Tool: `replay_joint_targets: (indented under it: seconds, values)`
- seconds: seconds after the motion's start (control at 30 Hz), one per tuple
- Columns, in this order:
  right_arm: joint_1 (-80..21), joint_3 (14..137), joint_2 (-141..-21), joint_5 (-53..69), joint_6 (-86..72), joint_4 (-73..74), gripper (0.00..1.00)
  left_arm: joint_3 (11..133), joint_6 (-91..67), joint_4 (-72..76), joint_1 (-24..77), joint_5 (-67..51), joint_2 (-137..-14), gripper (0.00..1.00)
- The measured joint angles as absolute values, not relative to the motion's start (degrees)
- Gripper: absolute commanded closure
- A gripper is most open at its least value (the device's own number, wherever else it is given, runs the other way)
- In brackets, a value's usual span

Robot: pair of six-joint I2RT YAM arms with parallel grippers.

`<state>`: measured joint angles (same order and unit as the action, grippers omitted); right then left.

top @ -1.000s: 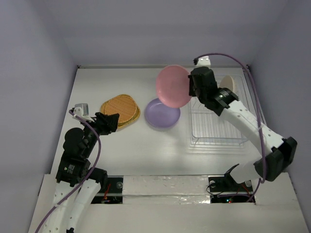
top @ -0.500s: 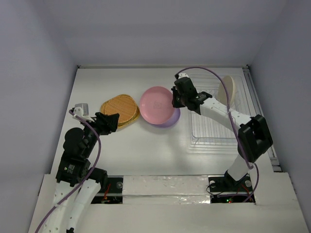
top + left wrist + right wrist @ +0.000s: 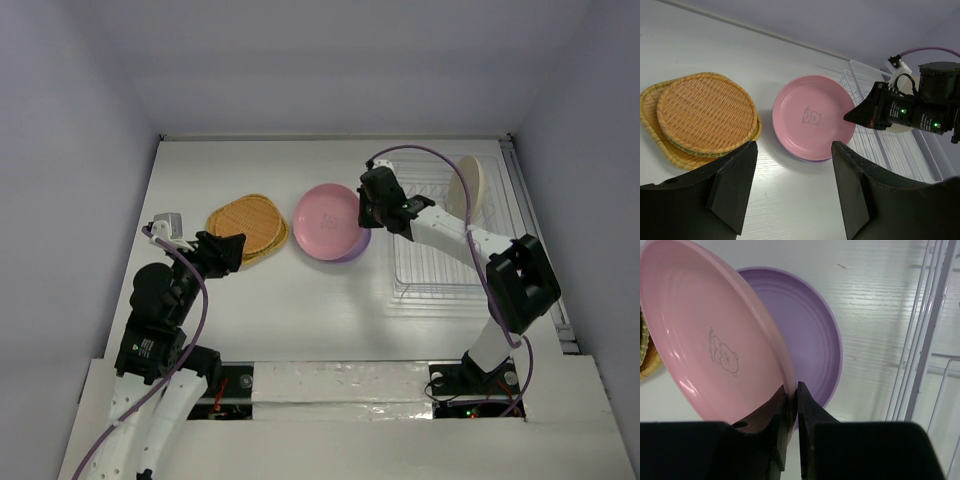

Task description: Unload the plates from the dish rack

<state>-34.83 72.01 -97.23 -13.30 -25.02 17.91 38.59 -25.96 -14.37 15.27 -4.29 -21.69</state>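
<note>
Update: my right gripper (image 3: 790, 392) is pinched narrow on the rim of the pink plate (image 3: 328, 221). A second ago that plate was up on edge over the far-left corner of the dish rack (image 3: 445, 270). Now it's down just left of the rack, face up, over the lavender plate (image 3: 812, 325).

The right wrist view shows the pink one tilted against the lavender, my side higher. I can't tell if the far edge is touching yet. I read this as the carry being done and the set-down nearly done, with release the next step.

My left gripper (image 3: 222, 252) hasn't moved. Its jaws are about half wide and empty, parked well left of the rack, near the woven plates (image 3: 250, 226), which are stacked further left of the rack than the pink one.

One cream plate (image 3: 466, 186) is upright in the rack's far-right slots. It's the only one I can see left to unload.

The risk is pink sliding off lavender if I let go while it's tilted.
</note>
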Motion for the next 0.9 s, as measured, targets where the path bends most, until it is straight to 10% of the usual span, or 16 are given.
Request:
replay_joint_targets:
  seconds: [0.27,0.5,0.6,0.67,0.9]
  values:
    - [-34.37,71.44,-97.3,-14.15,-25.39,17.58,0.54,38.59,-25.96,-14.37,15.27,-4.27,-21.69,0.42]
    - [-34.22,71.4,-97.12,-14.59,-24.86,17.65,0.51,38.59,-25.96,-14.37,15.27,-4.27,-21.69,0.42]
    - [-34.2,71.22,-95.24,-14.94,-24.27,18.04,0.64,38.59,-25.96,-14.37,15.27,-4.27,-21.69,0.42]
    - [-34.15,71.13,-92.6,-16.1,-23.59,18.79,1.0,38.59,-25.96,-14.37,15.27,-4.27,-21.67,0.42]
    - [-24.49,67.66,-76.71,-26.39,-23.29,19.07,0.94,38.57,-25.96,-14.37,15.27,-4.34,-21.02,0.45]
